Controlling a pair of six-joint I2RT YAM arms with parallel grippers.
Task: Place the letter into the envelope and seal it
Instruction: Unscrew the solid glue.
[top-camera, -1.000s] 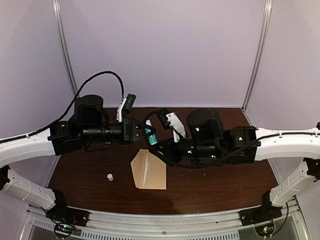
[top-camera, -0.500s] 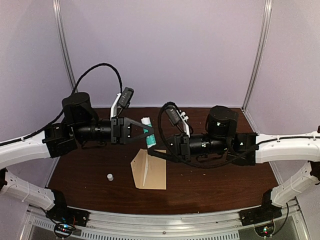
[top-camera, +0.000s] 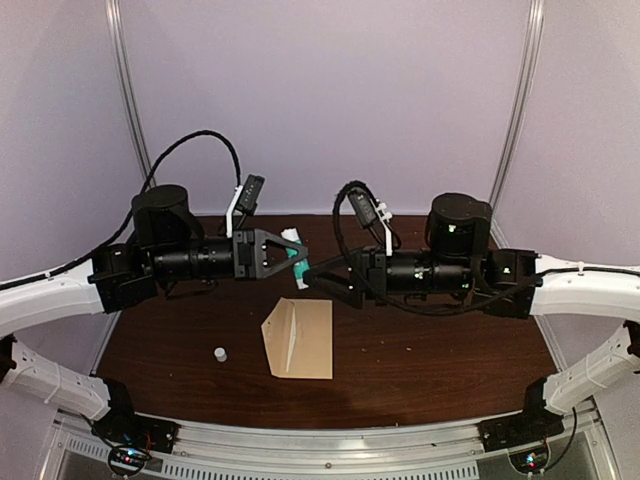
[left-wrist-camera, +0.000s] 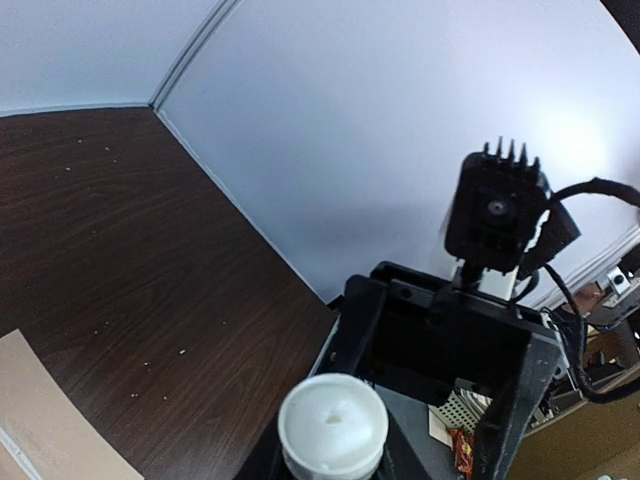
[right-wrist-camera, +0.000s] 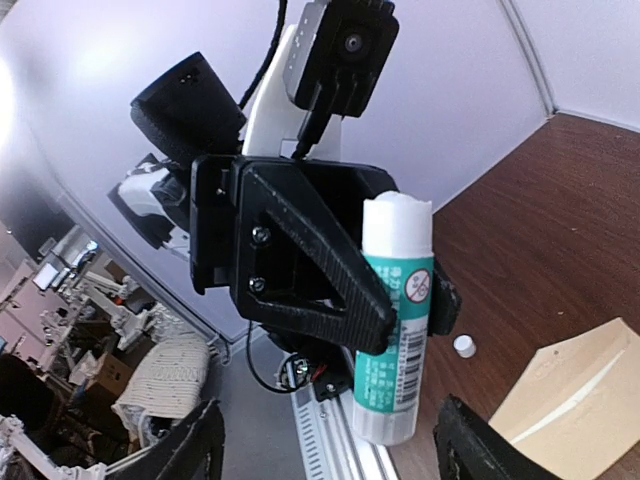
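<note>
The tan envelope (top-camera: 298, 338) lies flat on the dark table, also seen at the lower right of the right wrist view (right-wrist-camera: 575, 400). The letter's white edge shows in its opening. My left gripper (top-camera: 297, 258) is shut on a teal and white glue stick (top-camera: 292, 243), held above the table; its uncapped white top (left-wrist-camera: 332, 425) faces the left wrist camera. My right gripper (top-camera: 312, 282) faces it from the right, open. In the right wrist view its fingers (right-wrist-camera: 480, 445) stand wide on either side of the glue stick (right-wrist-camera: 395, 320), apart from it.
A small white cap (top-camera: 220, 353) stands on the table left of the envelope, also in the right wrist view (right-wrist-camera: 464, 346). Both arms span the table's middle at mid height. Pale walls close the back and sides; a metal rail (top-camera: 330, 450) runs along the near edge.
My right gripper's jaws have gone from shut to open, and it has risen and drawn back slightly to the right. The left gripper still holds the glue stick, now a little higher.
</note>
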